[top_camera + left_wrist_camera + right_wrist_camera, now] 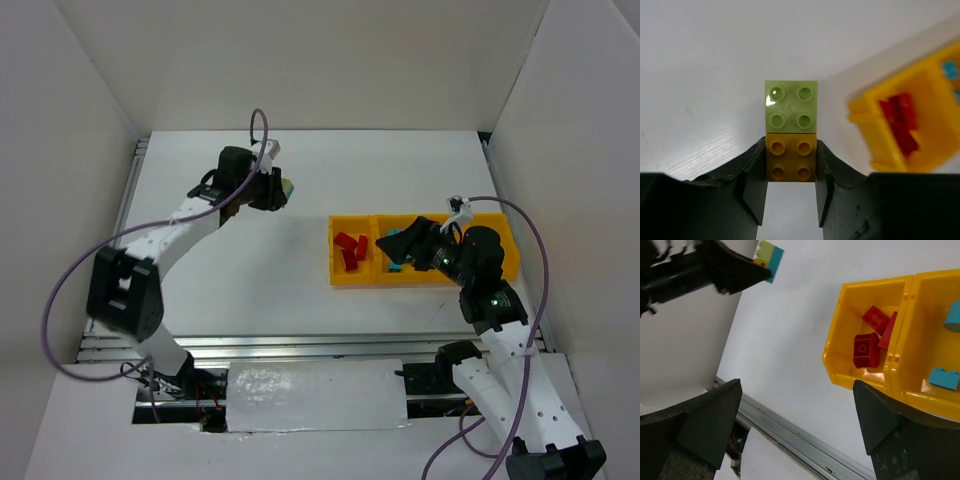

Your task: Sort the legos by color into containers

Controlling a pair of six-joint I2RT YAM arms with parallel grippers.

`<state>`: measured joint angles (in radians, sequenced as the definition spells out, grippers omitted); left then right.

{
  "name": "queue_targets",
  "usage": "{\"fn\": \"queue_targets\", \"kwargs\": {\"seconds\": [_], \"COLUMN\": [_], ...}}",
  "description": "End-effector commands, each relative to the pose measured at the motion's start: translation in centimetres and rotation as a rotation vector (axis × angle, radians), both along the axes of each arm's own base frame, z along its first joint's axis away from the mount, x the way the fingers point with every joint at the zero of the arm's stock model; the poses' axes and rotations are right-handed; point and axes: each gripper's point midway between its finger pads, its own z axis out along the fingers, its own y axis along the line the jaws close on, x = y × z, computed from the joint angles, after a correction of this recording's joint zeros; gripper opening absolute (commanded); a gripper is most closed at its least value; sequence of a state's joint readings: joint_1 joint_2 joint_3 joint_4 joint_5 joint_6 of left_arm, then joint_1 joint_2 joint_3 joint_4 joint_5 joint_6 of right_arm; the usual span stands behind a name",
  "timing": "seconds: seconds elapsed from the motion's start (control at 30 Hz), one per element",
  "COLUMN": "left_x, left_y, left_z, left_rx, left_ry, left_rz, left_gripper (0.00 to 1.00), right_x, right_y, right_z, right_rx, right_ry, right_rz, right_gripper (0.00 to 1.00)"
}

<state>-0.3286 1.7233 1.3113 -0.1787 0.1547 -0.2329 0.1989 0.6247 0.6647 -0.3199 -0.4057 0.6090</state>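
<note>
The red bricks (348,250) and teal bricks (943,377) already lie in separate tray (350,278) compartments. My left hand (791,165) is clamped on an orange-and-green clump (791,132), well apart from the tray and unsorted; my right hand (795,422) gapes empty.

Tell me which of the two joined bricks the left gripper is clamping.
The orange-yellow studded plastic brick, pinched by the left gripper; the pale green plastic brick joined to it juts out ungripped.
</note>
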Motion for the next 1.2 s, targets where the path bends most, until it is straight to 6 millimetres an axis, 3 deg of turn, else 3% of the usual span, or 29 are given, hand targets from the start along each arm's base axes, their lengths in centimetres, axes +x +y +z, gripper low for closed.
{"fn": "queue_targets", "kwargs": {"seconds": [0.0,0.07,0.1,0.17,0.2,0.27,0.3,0.47,0.6,0.73,0.9,1.03,1.17], "left_x": [-7.3,-11.9,-14.4,-18.5,-21.1,-24.1,-26.8,-32.1,-35.0,-34.7,-35.7,-35.7,-36.2], "left_y": [-6.6,-8.1,-8.7,-9.5,-10.3,-11.0,-11.3,-11.0,-11.3,-11.9,-11.5,-10.6,-10.0], "left_z": [10.5,10.1,11.6,11.9,13.4,14.3,15.7,16.5,16.4,16.1,14.8,14.2,13.2], "left_rx": [-0.173,-0.206,-0.231,-0.295,-0.322,-0.372,-0.410,-0.480,-0.543,-0.554,-0.493,-0.411,-0.375], "left_ry": [-0.274,-0.247,-0.275,-0.251,-0.285,-0.298,-0.320,-0.322,-0.264,-0.162,0.040,0.066,0.103], "left_rz": [-0.375,-0.537,-0.605,-0.742,-0.816,-0.889,-0.976,-1.075,-1.167,-1.107,-1.142,-1.121,-1.153], "left_gripper": [0.00,0.00,0.00,0.00,0.00,0.00,0.00,0.00,0.00,0.00,0.00,0.00,0.00], "right_x": [-0.6,-1.9,-2.6,-3.9,-5.7,-7.3,-8.2,-10.4,-12.9,-14.5,-14.1,-14.4,-14.4], "right_y": [0.8,2.2,2.8,3.8,4.8,5.5,5.6,5.9,6.6,7.3,8.6,10.2,11.3], "right_z": [4.2,5.4,5.8,6.9,7.6,8.6,9.0,10.7,10.4,9.4,8.0,6.0,5.5], "right_rx": [0.027,0.016,0.009,0.008,0.032,0.055,0.059,0.063,0.073,0.040,0.003,0.020,-0.004], "right_ry": [-0.103,-0.164,-0.196,-0.277,-0.319,-0.418,-0.454,-0.579,-0.601,-0.598,-0.498,-0.354,-0.315], "right_rz": [0.056,0.188,0.250,0.356,0.464,0.567,0.593,0.700,0.893,0.987,0.984,1.055,1.051], "right_gripper": [1.00,1.00,1.00,1.00,1.00,1.00,1.00,1.00,0.96,0.95,0.94,0.92,0.91]}}
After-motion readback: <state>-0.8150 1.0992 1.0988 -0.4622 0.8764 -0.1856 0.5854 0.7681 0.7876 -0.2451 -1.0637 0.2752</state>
